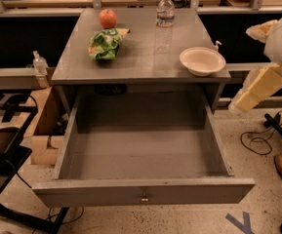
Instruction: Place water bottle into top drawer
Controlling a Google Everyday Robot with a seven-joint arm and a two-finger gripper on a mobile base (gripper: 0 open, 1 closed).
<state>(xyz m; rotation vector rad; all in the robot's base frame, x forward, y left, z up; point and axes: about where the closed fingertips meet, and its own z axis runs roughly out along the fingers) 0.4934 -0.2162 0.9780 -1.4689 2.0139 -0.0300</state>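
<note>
Zero progress | we see water bottle standing on desk | top drawer open, empty | gripper off right, open

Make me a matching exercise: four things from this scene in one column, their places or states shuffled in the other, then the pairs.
1. water bottle
2. bowl
3. top drawer
4. gripper

a. pulled open, nothing inside
b. right of the desk, beyond its top
c. upright on the desk's back half
d. front right corner of the desktop

Pairs: 1-c, 2-d, 3-a, 4-b.
</note>
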